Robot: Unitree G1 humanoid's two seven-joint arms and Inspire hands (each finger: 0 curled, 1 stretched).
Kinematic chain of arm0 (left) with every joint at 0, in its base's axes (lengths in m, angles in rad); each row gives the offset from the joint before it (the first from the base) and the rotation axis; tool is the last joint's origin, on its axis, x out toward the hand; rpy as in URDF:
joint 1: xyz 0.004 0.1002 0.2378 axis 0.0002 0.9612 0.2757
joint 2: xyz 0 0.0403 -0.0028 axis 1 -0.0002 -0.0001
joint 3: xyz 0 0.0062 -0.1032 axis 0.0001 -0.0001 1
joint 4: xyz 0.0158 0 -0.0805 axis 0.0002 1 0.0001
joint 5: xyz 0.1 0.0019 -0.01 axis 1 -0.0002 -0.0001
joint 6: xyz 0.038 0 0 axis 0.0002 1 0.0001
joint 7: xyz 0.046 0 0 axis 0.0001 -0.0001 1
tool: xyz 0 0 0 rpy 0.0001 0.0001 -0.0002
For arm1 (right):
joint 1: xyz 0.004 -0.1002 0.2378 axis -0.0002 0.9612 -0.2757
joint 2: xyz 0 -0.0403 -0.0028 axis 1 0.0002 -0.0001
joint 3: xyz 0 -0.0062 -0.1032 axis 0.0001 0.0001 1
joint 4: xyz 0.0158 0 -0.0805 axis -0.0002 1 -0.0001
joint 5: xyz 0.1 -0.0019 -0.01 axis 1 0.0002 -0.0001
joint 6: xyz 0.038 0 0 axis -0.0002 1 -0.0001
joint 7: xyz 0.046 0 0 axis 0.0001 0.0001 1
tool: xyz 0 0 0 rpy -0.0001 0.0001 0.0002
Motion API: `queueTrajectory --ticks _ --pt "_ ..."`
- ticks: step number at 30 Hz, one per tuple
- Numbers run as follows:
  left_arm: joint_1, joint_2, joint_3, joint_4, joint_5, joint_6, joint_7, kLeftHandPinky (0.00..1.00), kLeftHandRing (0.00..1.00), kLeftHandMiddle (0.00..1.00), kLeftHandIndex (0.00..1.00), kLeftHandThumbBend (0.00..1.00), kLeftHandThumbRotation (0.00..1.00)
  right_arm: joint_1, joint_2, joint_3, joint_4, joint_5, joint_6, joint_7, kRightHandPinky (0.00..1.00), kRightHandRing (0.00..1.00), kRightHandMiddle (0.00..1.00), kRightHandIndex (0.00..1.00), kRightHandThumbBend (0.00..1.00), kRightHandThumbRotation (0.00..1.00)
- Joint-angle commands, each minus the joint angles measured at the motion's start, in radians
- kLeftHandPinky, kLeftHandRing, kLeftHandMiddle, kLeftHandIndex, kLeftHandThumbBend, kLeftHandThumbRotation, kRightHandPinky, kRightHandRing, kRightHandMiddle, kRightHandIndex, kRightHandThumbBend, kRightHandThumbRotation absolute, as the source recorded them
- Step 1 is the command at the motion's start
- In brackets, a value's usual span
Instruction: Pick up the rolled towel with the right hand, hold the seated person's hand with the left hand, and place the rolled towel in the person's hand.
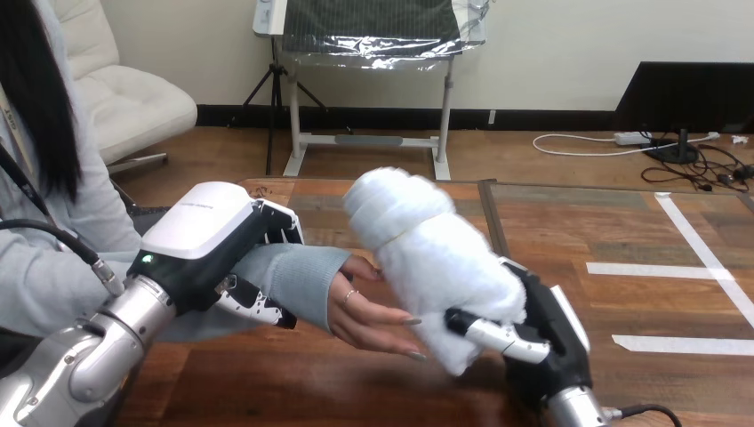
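While clasping person's wrist (316,277) in left hand (213,238) | clutching rolled towel (427,253), slanting eleven-to-five, in right hand (544,327) | touching person's hand (369,311) from three o'clock

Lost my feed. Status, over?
Left hand curled round person's wrist. Right hand grips rolled towel, touching person's hand. Nothing in the way.

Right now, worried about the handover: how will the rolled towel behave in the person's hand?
Probably soft: the rolled towel dents under the thumb of the right robot hand. Likely light: held tilted by its lower end. Its fluffy surface should resist slipping.
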Motion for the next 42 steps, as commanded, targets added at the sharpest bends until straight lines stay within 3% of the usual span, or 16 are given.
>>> queueTrajectory --ticks 1,15,22,33,42 --pt "-0.057 -0.004 0.049 -0.09 -0.043 -0.014 -0.002 0.38 0.39 0.43 0.44 0.91 0.0 -0.093 0.015 0.01 0.012 -0.005 -0.046 0.008 0.2 0.23 0.32 0.32 0.69 0.0" --pt "-0.059 -0.016 0.064 -0.103 -0.037 -0.013 -0.012 0.37 0.38 0.42 0.43 0.94 0.0 -0.079 0.037 0.042 0.035 -0.034 -0.06 0.014 0.21 0.23 0.33 0.33 0.7 0.0" --pt "-0.059 -0.02 0.064 -0.095 -0.034 -0.016 -0.006 0.37 0.38 0.42 0.43 0.92 0.0 -0.056 0.05 0.076 0.035 -0.076 -0.075 0.001 0.21 0.24 0.34 0.33 0.71 0.0" --pt "-0.053 -0.024 0.062 -0.098 -0.028 -0.009 -0.005 0.37 0.38 0.42 0.43 0.91 0.0 -0.034 0.073 0.09 0.034 -0.071 -0.078 0.046 0.2 0.23 0.33 0.32 0.7 0.0" --pt "-0.044 -0.032 0.063 -0.101 -0.032 -0.004 -0.004 0.38 0.38 0.43 0.44 0.91 0.0 -0.022 0.072 0.1 0.036 -0.088 -0.094 0.041 0.2 0.23 0.32 0.31 0.7 0.0"
